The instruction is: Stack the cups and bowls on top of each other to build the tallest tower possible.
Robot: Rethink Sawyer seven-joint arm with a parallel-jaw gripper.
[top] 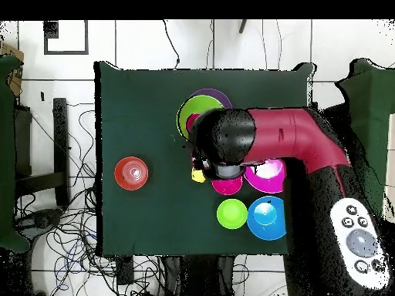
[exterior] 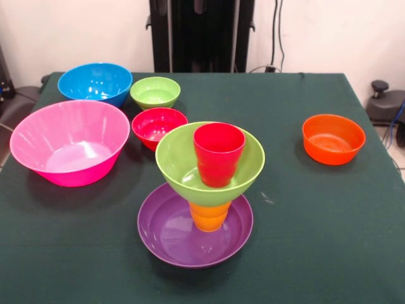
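Note:
The tower stands at the table's front middle. The shallow purple bowl (exterior: 166, 235) is its base, with the orange cup (exterior: 209, 216) in it. The large lime green bowl (exterior: 178, 166) rests on that cup, and the red cup (exterior: 218, 154) stands upright inside it. In the overhead view the purple bowl (top: 221, 97) and lime bowl (top: 187, 117) show past the arm. My gripper (top: 202, 166) sits under the arm's round end. A bit of yellow (top: 198, 176), maybe the yellow cup, shows beside it. The front view shows neither gripper nor yellow cup.
The big pink bowl (exterior: 69, 142), blue bowl (exterior: 95, 82), small green bowl (exterior: 155, 92) and small red bowl (exterior: 159, 125) stand close together at the left. The small orange bowl (exterior: 333, 138) stands alone at the right. The red arm (top: 285, 142) hangs above the bowls.

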